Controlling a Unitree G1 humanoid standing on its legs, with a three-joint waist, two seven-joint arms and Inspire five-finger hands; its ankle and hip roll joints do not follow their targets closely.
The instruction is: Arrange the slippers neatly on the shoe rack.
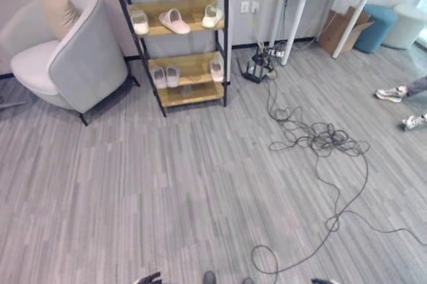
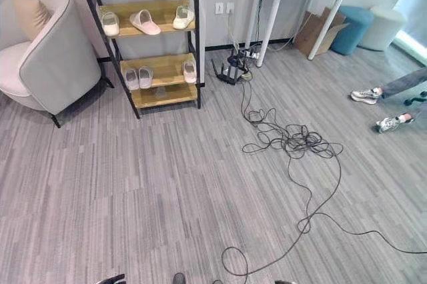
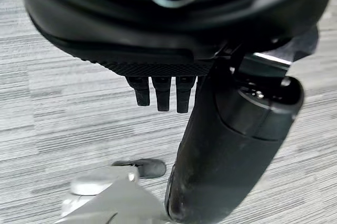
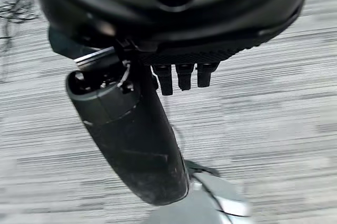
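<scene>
The shoe rack [image 1: 193,95] stands at the far left, just right of a grey armchair [image 1: 80,57]. Three pale slippers [image 1: 174,21] lie spread along its upper shelf (the middle one sits askew). On the lower shelf a pair [image 1: 166,77] rests side by side at the left and a single slipper [image 1: 217,69] lies apart at the right end. The left hand [image 3: 158,61] hangs above bare floor with fingers [image 3: 162,93] loose and nothing held. The right hand [image 4: 184,56] hangs likewise, empty. A person's shoes [image 1: 390,93] show at the right.
</scene>
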